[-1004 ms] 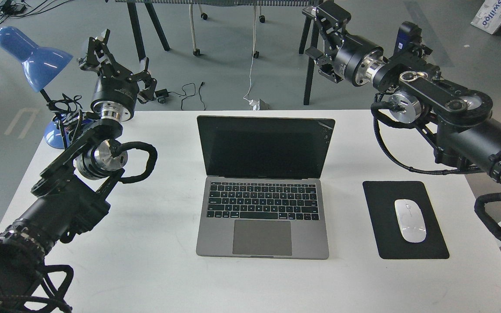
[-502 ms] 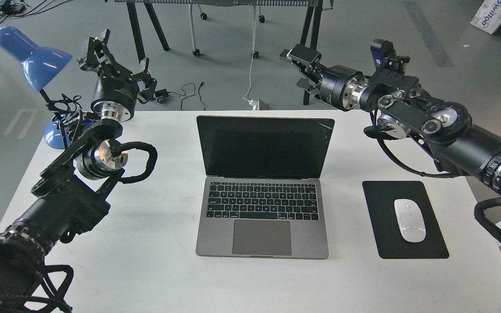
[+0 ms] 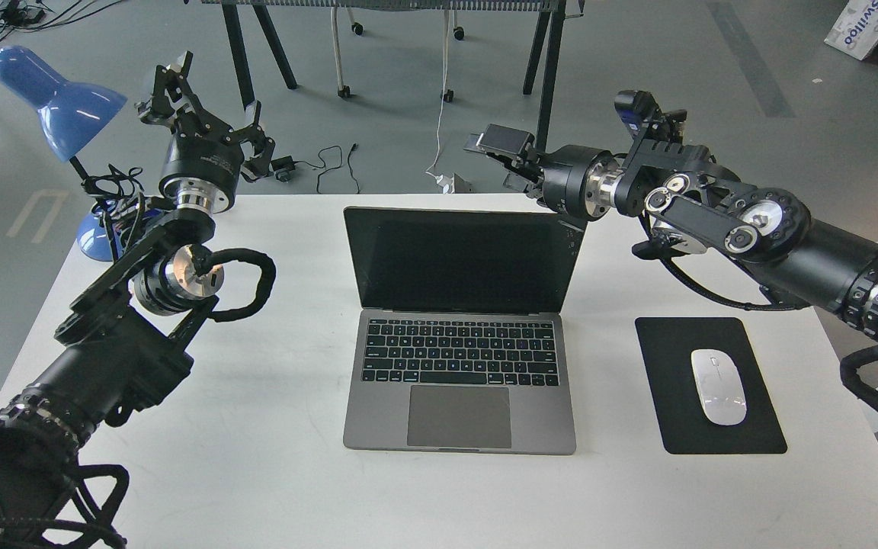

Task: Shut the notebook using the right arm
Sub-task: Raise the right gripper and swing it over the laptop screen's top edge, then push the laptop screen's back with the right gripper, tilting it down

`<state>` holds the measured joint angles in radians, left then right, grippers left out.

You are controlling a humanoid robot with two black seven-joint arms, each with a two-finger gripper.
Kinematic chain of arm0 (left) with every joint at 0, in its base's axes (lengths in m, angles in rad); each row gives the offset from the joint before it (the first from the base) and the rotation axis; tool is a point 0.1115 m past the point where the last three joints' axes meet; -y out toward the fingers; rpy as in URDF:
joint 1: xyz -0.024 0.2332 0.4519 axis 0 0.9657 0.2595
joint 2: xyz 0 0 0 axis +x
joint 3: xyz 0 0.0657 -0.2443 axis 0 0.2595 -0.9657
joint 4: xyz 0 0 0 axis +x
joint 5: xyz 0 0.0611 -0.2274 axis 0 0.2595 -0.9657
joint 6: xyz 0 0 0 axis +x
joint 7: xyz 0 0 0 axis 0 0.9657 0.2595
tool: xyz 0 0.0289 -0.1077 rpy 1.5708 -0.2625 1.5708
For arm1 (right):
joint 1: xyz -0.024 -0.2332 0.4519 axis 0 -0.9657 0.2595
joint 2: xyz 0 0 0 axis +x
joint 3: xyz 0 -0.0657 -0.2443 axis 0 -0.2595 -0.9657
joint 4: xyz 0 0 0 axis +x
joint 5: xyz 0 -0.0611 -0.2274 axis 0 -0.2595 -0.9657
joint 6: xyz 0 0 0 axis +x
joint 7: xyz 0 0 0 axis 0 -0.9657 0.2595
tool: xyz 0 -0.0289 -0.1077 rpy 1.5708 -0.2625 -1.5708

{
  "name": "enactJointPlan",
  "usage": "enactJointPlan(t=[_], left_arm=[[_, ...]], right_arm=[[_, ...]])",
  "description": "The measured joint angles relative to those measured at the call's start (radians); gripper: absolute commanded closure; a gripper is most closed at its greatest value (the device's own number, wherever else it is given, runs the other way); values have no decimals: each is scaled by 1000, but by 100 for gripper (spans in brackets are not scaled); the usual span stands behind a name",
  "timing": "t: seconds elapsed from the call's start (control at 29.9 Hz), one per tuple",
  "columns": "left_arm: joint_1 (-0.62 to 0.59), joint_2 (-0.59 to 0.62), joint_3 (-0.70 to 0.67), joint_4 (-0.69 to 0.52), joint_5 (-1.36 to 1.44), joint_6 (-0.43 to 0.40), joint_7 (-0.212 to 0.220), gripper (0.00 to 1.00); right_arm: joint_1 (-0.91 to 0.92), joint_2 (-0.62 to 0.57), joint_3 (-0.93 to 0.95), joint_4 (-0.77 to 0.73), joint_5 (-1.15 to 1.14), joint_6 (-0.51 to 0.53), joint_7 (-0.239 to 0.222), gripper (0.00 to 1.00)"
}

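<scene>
The notebook (image 3: pixel 460 358), a slim grey laptop with a black keyboard and dark screen, stands open in the middle of the white table (image 3: pixel 271 473). Its lid is upright and tilted back, and the top right screen corner is cracked. My right arm (image 3: pixel 713 221) reaches in from the right. Its gripper (image 3: pixel 507 162) points left, just above and behind the lid's top right edge, with its fingers apart and empty. I cannot tell if it touches the lid. My left gripper (image 3: pixel 210 103) is open and empty, held up at the table's far left corner.
A black mouse pad (image 3: pixel 668 358) with a white mouse (image 3: pixel 718 386) lies right of the notebook, under my right arm. A blue desk lamp (image 3: pixel 58 99) stands at the far left corner, beside my left arm. Table legs and cables are on the floor beyond.
My right arm has swung left and down, turning its gripper from pointing away and left to pointing left, now at the lid's top right edge. The notebook's lid has tipped slightly forward; its base and my left arm have not moved.
</scene>
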<state>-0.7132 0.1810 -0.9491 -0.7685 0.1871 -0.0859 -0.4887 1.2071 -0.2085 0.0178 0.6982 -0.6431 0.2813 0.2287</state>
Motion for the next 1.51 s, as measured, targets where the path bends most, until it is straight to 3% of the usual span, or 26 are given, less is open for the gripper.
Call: enactJointPlan(t=[0.57, 0.9, 1.51], left_arm=[[0, 0, -1, 0, 0, 0, 0, 0], [0, 0, -1, 0, 0, 0, 0, 0], [0, 0, 0, 0, 0, 0, 0, 0]], right_arm=[[0, -37, -32, 78, -19, 198, 2, 0], [-9, -87, -29, 182, -17, 207, 3, 0], [-21, -109, -30, 233, -15, 207, 3, 0]])
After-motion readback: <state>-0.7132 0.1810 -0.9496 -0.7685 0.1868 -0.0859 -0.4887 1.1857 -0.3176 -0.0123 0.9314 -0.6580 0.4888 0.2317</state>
